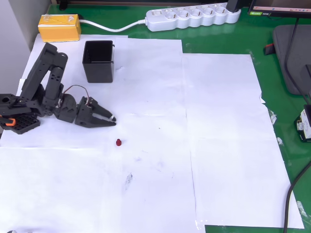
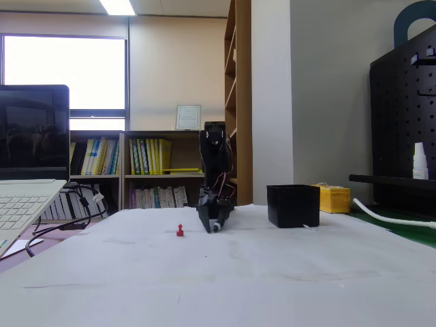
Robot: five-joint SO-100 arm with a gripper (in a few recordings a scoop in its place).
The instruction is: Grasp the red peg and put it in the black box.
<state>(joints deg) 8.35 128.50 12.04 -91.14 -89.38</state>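
Though tiny, red peg [image 2: 180,230] upright.

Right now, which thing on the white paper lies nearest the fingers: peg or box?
The red peg, just below the gripper in the overhead view; the black box sits farther off.

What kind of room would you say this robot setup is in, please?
Probably an office or lab workspace: wooden bookshelves of books line the back wall, an open silver laptop sits beside the paper-covered green table, and a white power strip lies along it.
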